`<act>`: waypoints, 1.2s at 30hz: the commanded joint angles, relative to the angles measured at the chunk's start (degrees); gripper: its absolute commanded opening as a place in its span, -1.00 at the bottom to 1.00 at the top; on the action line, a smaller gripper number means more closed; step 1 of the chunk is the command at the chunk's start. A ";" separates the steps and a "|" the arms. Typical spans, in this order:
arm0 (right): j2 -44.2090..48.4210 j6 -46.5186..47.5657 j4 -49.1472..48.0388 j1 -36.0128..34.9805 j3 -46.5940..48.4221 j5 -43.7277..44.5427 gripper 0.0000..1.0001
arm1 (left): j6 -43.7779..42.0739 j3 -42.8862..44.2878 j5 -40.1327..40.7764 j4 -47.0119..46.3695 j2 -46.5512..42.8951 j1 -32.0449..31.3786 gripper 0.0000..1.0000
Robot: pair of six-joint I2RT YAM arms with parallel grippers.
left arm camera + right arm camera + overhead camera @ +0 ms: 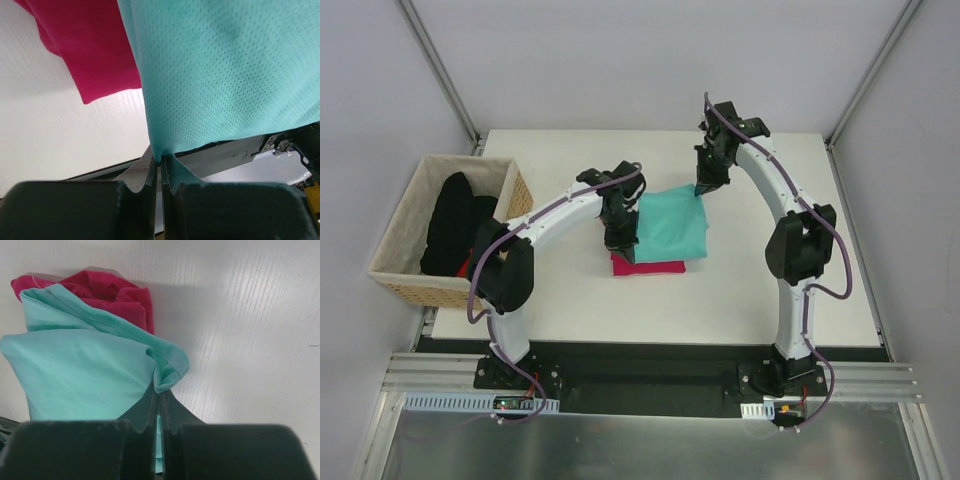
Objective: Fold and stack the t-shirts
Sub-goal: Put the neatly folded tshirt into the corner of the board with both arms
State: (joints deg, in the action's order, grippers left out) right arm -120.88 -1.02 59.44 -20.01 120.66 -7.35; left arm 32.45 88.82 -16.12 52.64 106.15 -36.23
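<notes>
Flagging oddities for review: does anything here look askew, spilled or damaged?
Nothing looks spilled or damaged. The teal t-shirt lies offset over the folded pink t-shirt, whose near edge sticks out. The left fingers and right fingers are both shut on the teal cloth, so it looks mid-placement rather than misplaced.

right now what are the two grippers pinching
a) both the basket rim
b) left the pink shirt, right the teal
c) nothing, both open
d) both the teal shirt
d: each wrist view shows shut fingers clamped on teal cloth, the left gripper and right gripper at opposite edges of the teal t-shirt, above the pink t-shirt.
</notes>
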 commanded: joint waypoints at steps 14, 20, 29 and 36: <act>-3.22 -1.09 -0.03 -2.49 3.18 -0.55 -0.98 | 0.69 -4.97 1.26 1.06 -5.95 2.04 -1.00; -4.27 -1.36 -0.11 -4.42 3.70 -0.99 -0.99 | 0.86 -6.11 1.18 1.06 -6.74 2.48 -1.00; -5.77 -1.53 0.33 -5.74 5.81 -1.26 -0.98 | 0.78 -7.87 1.35 0.97 -7.97 3.27 -1.00; -6.21 -1.71 0.41 -6.27 5.99 -1.43 -0.99 | 0.78 -9.62 1.62 0.97 -8.85 3.62 -1.00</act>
State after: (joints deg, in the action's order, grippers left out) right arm -127.07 -1.91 59.37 -25.78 124.18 -8.21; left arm 32.67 80.60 -15.79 51.77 100.55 -33.26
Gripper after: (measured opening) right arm 0.020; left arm 0.009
